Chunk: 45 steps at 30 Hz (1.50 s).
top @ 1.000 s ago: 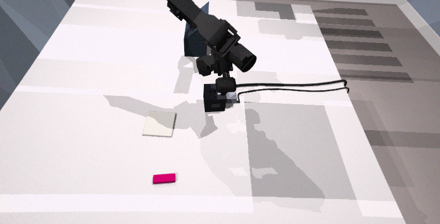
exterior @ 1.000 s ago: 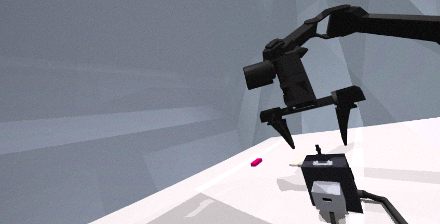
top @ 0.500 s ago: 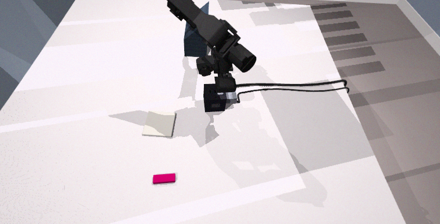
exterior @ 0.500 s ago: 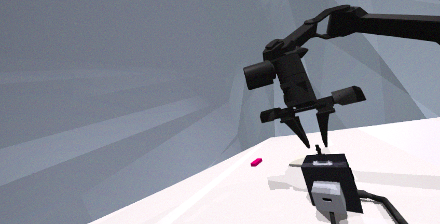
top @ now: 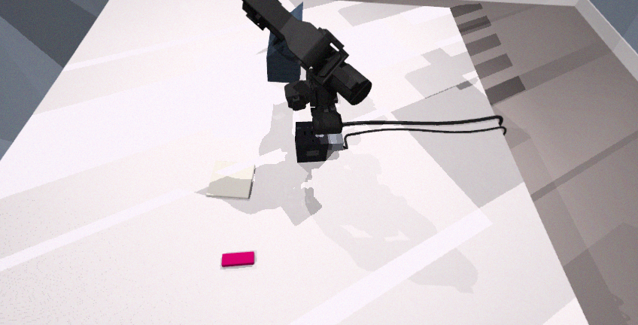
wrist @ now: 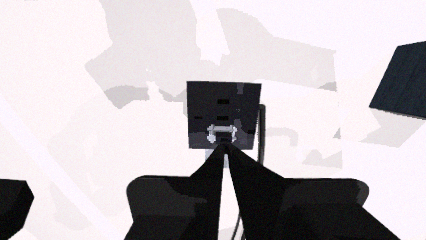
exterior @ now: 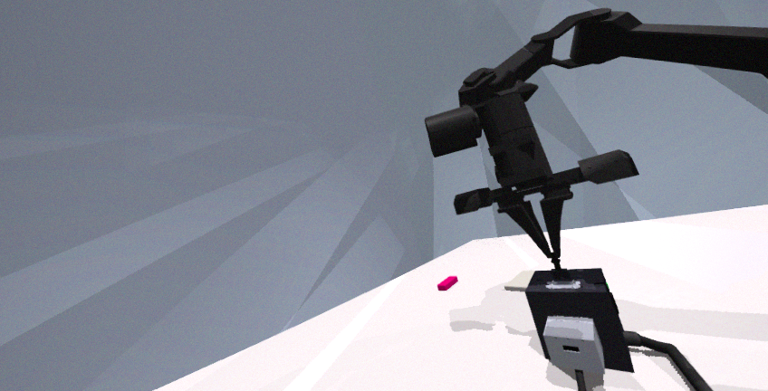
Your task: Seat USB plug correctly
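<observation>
The dark power cube (top: 304,150) (exterior: 568,305) (wrist: 202,97) stands on the white table. A pale bracket-like collar (exterior: 562,286) (wrist: 221,129) lies on its top. The small black USB plug (exterior: 557,265) stands up from the cube's top, its upper end between the fingertips. My gripper (exterior: 554,259) (wrist: 225,149) is shut on the plug, just above the cube. In the top view the gripper body hides the fingertips and plug. How deep the plug sits and which way round it is cannot be seen.
A pale grey adapter (top: 335,139) (exterior: 570,336) with a cable is on the cube's side. Two black cables run toward the table edge. A dark blue block (top: 284,67) (wrist: 402,82) stands behind. A cream pad (top: 230,183) (exterior: 518,281) and a pink block (top: 238,259) (exterior: 446,283) lie beyond the cube.
</observation>
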### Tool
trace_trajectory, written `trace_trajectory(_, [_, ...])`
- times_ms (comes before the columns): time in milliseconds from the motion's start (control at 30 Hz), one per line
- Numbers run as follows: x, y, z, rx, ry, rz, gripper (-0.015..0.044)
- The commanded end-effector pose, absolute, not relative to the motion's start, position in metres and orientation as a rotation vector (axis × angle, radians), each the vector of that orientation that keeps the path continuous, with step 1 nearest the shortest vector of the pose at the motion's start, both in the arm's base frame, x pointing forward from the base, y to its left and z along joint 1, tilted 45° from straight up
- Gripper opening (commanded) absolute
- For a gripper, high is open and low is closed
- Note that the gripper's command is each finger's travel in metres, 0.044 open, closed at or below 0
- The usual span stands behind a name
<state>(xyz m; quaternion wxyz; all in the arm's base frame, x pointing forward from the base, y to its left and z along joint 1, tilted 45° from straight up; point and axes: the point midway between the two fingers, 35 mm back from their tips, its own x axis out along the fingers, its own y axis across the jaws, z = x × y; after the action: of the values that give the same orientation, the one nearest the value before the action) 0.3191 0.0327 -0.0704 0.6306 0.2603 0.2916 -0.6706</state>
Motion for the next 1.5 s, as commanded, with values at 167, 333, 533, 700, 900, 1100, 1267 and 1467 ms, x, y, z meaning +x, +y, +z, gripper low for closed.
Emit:
trace_trajectory(167, [0.319,0.033,-0.07,0.596,0.668,-1.535,0.0])
trace_trajectory(333, [0.319,0.035,-0.068,0.596,0.668,-1.535,0.0])
trace_trajectory(533, [0.32,0.038,-0.065,0.596,0.668,-1.535,0.0])
trace_trajectory(700, [0.32,0.04,-0.063,0.596,0.668,-1.535,0.0])
trace_trajectory(900, [0.32,0.043,-0.06,0.596,0.668,-1.535,0.0])
trace_trajectory(1100, [0.32,0.046,-0.057,0.596,0.668,-1.535,0.0])
trace_trajectory(1267, [0.321,0.048,-0.055,0.596,0.668,-1.535,0.0])
trace_trajectory(1467, [0.321,0.051,-0.052,0.597,0.669,-1.535,0.0])
